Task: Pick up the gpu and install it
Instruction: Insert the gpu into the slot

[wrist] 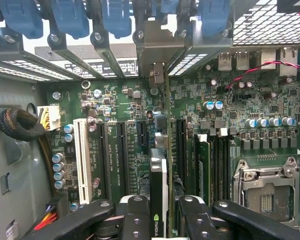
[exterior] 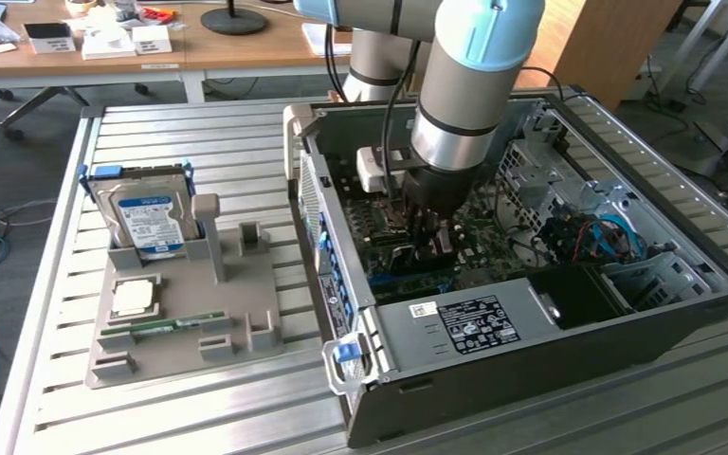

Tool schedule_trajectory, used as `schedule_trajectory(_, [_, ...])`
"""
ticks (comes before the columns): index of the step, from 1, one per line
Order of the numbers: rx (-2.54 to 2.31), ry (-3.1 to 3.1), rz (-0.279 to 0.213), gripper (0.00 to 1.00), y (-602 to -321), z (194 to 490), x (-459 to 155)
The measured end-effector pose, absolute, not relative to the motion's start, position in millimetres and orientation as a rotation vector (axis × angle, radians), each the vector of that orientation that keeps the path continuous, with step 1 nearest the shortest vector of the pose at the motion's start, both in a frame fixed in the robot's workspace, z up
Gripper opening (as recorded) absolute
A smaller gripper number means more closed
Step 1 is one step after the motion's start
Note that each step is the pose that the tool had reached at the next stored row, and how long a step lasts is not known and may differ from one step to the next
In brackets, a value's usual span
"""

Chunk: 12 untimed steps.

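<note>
My tool [wrist: 159,217] is clamped on the gpu [wrist: 159,175], held edge-down inside the computer case [exterior: 667,313] in its slot on the motherboard [wrist: 125,107]. Pickup looks done, and so does seating in the slot; letting go remains.

The exterior camera looked down from high and well back onto the open computer case [exterior: 516,284]. My wrist camera sat close above its motherboard [wrist: 140,130], which both views shared.

A slatted metal table [exterior: 212,398] carries an open computer case [exterior: 591,351] and a grey parts holder [exterior: 181,327].
</note>
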<state>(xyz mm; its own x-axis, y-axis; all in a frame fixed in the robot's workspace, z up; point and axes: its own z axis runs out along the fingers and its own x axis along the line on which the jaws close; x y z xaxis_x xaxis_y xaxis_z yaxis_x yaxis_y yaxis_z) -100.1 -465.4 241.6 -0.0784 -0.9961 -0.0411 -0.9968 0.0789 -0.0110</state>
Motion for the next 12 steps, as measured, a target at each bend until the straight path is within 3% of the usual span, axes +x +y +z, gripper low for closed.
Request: schedule_trajectory(12, [-2.107,2.279,0.031,0.27,-465.4,241.5,-100.1])
